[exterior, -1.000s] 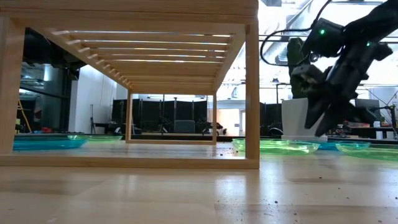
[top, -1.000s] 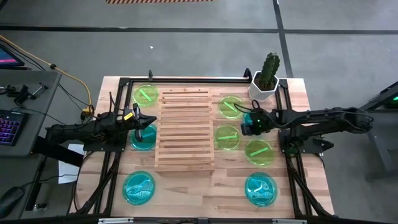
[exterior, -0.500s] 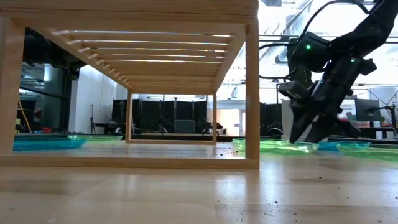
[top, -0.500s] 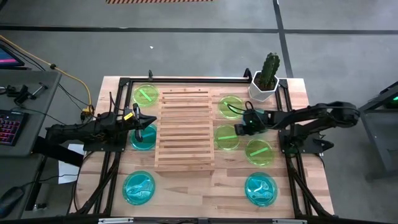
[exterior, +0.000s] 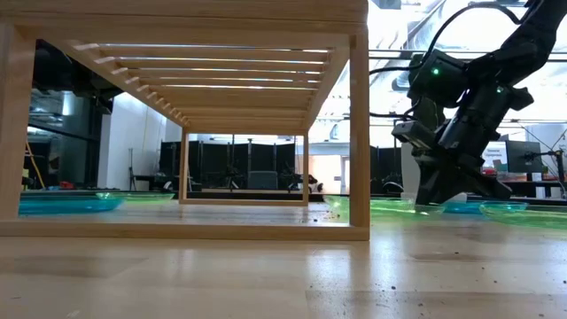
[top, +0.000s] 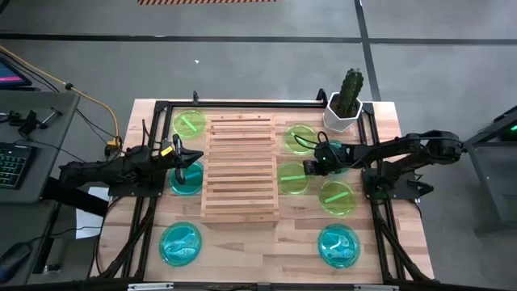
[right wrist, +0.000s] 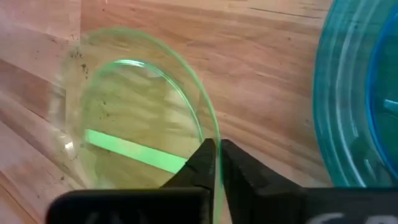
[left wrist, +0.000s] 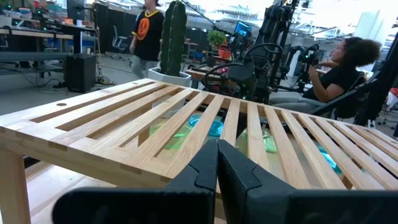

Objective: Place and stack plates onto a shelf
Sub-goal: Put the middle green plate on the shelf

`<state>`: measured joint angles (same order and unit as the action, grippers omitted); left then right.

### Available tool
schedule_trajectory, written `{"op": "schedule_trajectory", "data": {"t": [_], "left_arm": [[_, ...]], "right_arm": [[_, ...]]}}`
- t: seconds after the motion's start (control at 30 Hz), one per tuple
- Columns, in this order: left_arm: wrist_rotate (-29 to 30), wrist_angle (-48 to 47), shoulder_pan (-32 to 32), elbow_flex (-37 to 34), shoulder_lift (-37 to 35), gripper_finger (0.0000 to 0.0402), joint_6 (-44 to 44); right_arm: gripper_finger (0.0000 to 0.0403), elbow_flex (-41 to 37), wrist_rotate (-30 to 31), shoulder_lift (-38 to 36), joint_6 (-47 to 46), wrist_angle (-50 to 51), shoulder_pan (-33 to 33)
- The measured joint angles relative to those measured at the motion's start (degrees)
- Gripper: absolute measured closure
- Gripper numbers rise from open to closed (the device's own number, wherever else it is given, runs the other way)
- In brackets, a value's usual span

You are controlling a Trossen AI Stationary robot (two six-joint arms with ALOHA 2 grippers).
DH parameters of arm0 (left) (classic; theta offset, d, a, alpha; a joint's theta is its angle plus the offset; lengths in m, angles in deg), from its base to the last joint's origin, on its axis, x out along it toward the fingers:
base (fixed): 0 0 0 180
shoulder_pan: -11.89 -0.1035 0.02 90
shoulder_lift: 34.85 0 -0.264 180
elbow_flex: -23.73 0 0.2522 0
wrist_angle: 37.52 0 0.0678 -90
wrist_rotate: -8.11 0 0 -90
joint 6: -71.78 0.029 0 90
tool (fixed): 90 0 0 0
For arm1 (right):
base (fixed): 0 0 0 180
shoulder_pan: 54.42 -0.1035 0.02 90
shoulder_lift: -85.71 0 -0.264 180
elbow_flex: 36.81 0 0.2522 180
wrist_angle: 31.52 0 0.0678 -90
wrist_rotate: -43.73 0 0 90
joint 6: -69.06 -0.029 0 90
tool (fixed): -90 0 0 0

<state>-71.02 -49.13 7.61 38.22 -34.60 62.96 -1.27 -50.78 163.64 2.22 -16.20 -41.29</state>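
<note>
Progress check: nothing was on the shelf (top: 239, 168) yet, as far as all views showed; its slatted top was bare and the space under it held no plates.

Near edge of the table (top: 275, 242): two cyan plates, one near-left (top: 179, 243), one near-right (top: 338, 246), both untouched.

Mid-table, right of the shelf: right claw (top: 308, 168) was down at the rim of the middle green plate (top: 294, 179). In the right wrist view the fingers (right wrist: 202, 160) were pinched nearly together with that plate's rim between them, so I'd call it closed on the plate edge. The low view showed the claw (exterior: 440, 186) at table level, plate not lifted. Another green plate (top: 336, 196) sat just beside, toward the near-right. A cyan plate (right wrist: 360, 93) lay near the claw, mostly hidden under the arm from above.

Mid-table, left of the shelf: left claw (top: 179, 158) waited over a cyan plate (top: 187, 179), fingers (left wrist: 205, 168) shut together on nothing, pointing at the shelf side.

Far side: green plate far-left (top: 189, 123), green plate far-right (top: 300, 139), cactus pot (top: 346, 101) at the far-right corner.

Judgement: first pick just starting; every visible plate was left to place and stack.
</note>
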Motion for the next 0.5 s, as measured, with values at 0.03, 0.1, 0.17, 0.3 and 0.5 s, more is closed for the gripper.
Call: {"op": "schedule_trajectory", "data": {"t": [0.03, 0.1, 0.17, 0.3, 0.5], "left_arm": [[-0.02, -0.01, 0.02, 0.00, 0.00, 0.0401, 0.00], [0.00, -0.02, 0.02, 0.01, 0.00, 0.0401, 0.00], [-0.01, -0.02, 0.01, 0.01, 0.00, 0.0401, 0.00], [0.00, 0.00, 0.00, 0.01, 0.00, 0.0401, 0.00], [-0.02, 0.01, 0.01, 0.01, 0.00, 0.0401, 0.00]], "right_arm": [[0.0393, 0.00, -0.14, 0.01, -0.25, -0.01, 0.00], [0.0399, -0.06, -0.53, -0.91, -0.14, 0.31, 0.02], [0.0401, -0.15, -1.24, -2.95, 0.07, 1.48, 0.13], [0.0403, -0.30, -3.42, -10.41, 1.86, 7.17, 1.06], [0.0403, 0.53, -7.24, -24.61, 4.95, 21.88, 2.25]]}}
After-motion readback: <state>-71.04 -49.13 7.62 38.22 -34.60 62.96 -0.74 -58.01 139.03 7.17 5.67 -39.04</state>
